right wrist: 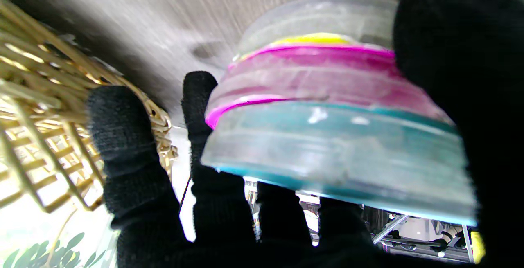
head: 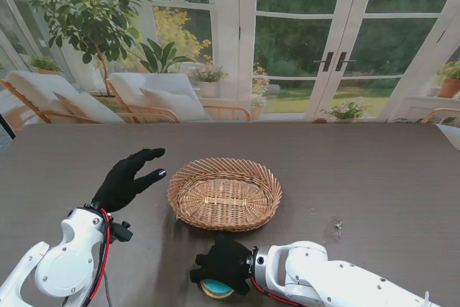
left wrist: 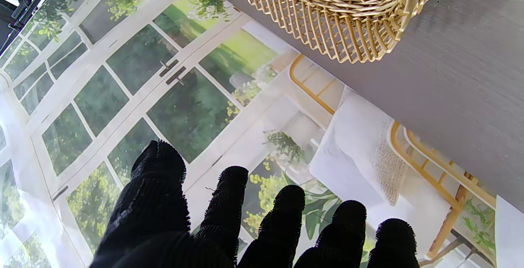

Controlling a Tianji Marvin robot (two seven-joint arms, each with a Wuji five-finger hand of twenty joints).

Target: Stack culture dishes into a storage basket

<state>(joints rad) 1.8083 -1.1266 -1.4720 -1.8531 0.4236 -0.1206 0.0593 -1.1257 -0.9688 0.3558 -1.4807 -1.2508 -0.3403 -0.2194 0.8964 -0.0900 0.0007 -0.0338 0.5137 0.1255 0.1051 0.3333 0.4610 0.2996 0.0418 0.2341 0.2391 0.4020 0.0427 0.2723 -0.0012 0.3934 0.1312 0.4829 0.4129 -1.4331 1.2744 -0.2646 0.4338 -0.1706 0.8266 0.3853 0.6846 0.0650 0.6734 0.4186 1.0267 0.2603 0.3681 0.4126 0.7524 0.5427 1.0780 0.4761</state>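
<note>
Across the dark wood-grain worktop (head: 374,177), you have one receptacle and one load to account for. Note that the worktop carries the oval wicker storage basket (head: 224,193) near its centre, between the two arms, so either arm can reach it. The basket holds nothing that you can see from the stand view.

Check the right robot hand (head: 224,264) next. It sits nearer to you than the basket, just beside the basket's near rim, palm down over the stack of culture dishes (right wrist: 327,137). The right wrist view shows the fingers (right wrist: 123,153) wrapped round one side of the stack and a further gloved digit closing the opposite side, so the hand is closed on the stack. You can count three clear dishes by their coloured contents: teal, magenta and yellow. The side grip appears intended to keep the three dishes aligned as one unit. You cannot tell whether the stack rests on the worktop or is lifted clear of it.

Observe the left robot hand (head: 129,177) last. It stands to the left of the basket, apart from it, fingers spread and holding nothing. This position probably keeps it clear of the transfer path, or ready to steady the basket.

Judge the task as mid-way: dishes stacked and grasped, not yet placed.
</note>
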